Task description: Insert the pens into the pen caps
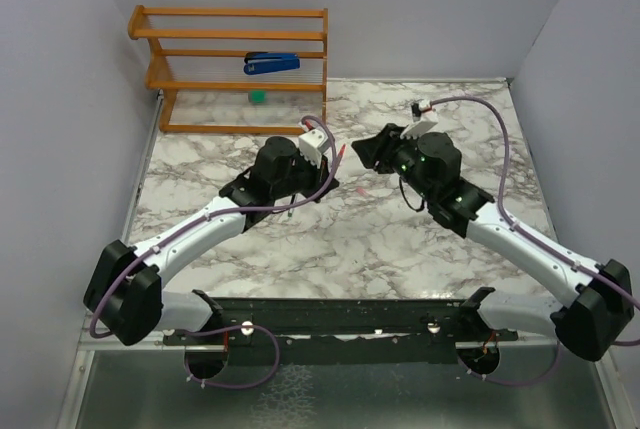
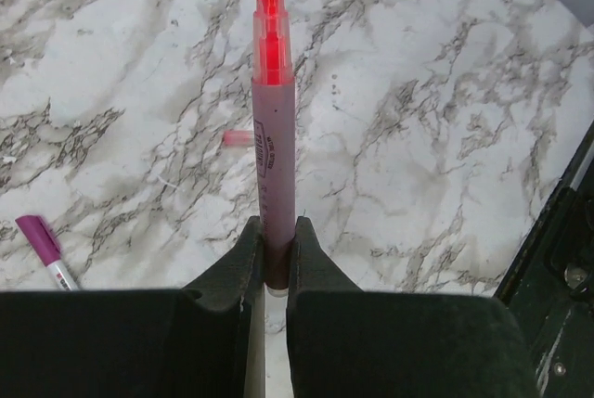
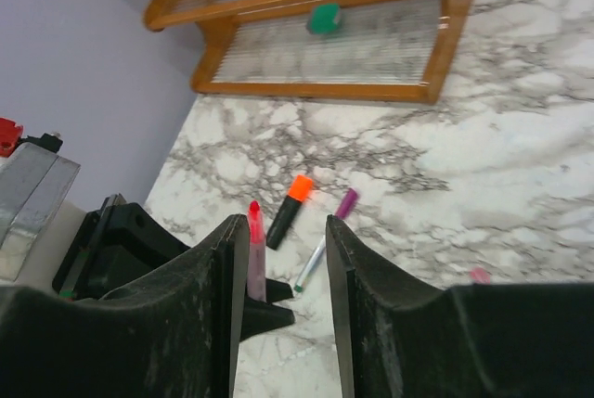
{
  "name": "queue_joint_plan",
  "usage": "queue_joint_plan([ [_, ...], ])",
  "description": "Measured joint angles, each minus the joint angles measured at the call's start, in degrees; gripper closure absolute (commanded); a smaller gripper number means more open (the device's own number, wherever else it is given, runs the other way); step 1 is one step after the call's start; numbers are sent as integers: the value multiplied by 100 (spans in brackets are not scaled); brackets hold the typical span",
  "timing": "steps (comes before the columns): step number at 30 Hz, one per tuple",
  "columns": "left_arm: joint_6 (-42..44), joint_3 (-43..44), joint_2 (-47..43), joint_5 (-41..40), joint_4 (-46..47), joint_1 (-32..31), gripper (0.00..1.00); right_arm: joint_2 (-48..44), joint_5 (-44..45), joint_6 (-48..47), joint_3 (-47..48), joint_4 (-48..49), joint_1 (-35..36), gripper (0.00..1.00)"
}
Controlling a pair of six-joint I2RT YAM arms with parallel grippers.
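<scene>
Left gripper [image 2: 271, 263]: reaches over mid-table, black fingers pinching the base of the pink pen [image 2: 275, 147], a slim translucent barrel with red tip projecting forward. Right gripper [image 3: 278, 268]: faces it, jaws spread, empty. Beyond on the marble table [image 1: 400, 239]: pink cap [image 2: 238, 138], black marker [image 3: 288, 213] with orange cap, purple-capped pen [image 3: 327, 234]

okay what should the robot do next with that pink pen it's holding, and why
Probably bring the right end effector to the loose pink cap on the marble. The left end effector grips the pink pen with its red tip bare, while the right one is open and empty.
</scene>
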Motion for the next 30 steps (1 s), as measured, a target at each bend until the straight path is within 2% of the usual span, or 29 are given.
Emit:
queue_joint_plan([
  [4, 0, -59, 160, -131, -105, 2, 100, -715, 629, -127, -358, -472, 0, 55],
  [7, 2, -59, 315, -225, -293, 46, 100, -905, 1075, -181, -229, -984, 0, 55],
  [10, 2, -61, 363, -247, -448, 131, 100, -636, 1478, 109, 210, -1777, -9, 55],
  [14, 4, -87, 352, -212, -518, 466, 100, -76, 1635, 990, 767, -2662, -22, 55],
  [17, 7, -168, 293, -116, -568, 774, 100, 361, 1657, 1910, 1121, -2927, -33, 51],
  [24, 92, -212, 76, 144, -734, 1185, 100, 1589, 1672, 5469, 2157, -4002, -160, 52],
  [30, 136, -212, -122, 372, -833, 1255, 100, 2758, 1104, 7329, 2306, -4579, -348, 53],
])
